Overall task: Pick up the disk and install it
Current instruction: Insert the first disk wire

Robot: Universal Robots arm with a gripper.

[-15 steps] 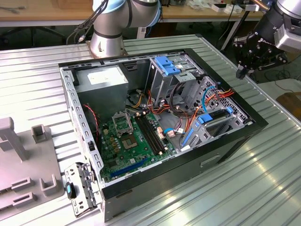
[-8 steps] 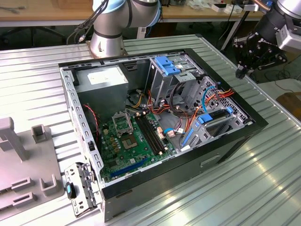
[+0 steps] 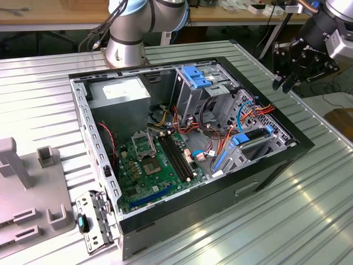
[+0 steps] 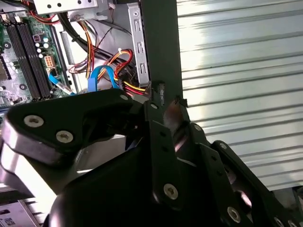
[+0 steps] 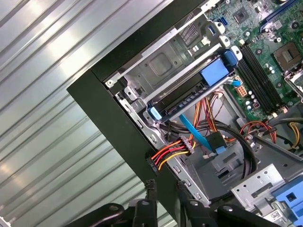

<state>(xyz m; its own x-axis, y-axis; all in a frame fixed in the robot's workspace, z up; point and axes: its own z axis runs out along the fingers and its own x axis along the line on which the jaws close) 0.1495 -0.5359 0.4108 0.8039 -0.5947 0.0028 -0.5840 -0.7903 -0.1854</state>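
The gripper [image 3: 282,86] hangs high at the exterior view's right, up above the far-right rim of the open computer case [image 3: 220,194] and clear of everything inside it. In both wrist views its fingertips point down at the black case wall with a narrow gap between them, and there is nothing in that gap: the gripper [image 5: 165,185] is slightly parted and empty-handed. The disk [image 3: 253,137] is down in the grey drive cage at the case's right-hand end in the exterior view, its dark body lying between bright blue rails. The first wrist view shows the disk [image 5: 189,93] slotted into that cage, just beside the case wall. How fully it is seated cannot be told. A bundle of red, yellow and orange wires [image 5: 170,152] runs close below it, alongside a flat blue cable [image 5: 196,135]. Further in lies the green motherboard [image 3: 149,165], and the case stands on a ribbed metal table [image 3: 309,215].
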